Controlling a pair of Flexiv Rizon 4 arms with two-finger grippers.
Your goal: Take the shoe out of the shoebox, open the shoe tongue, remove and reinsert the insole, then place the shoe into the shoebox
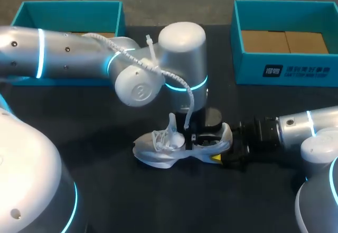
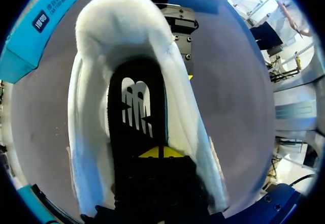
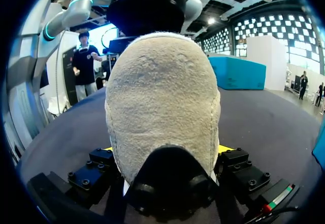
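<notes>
A white shoe (image 1: 163,148) lies on the black table with its toe to the left and its tongue and laces pulled up. My left gripper (image 1: 193,137) reaches down into its opening. In the left wrist view that gripper (image 2: 158,152) is shut, its yellow tips together on the black insole (image 2: 136,107) inside the shoe (image 2: 91,132); a pinch on the insole does not show. My right gripper (image 1: 224,151) comes in low from the right. Its fingers stand wide on both sides of the heel (image 3: 162,92) and touch it, so my right gripper (image 3: 165,150) is shut on the shoe.
A teal shoebox (image 1: 285,72) with a cardboard floor stands at the back right, and a second teal box (image 1: 68,11) at the back left behind my left arm. Dark tabletop lies in front of the shoe.
</notes>
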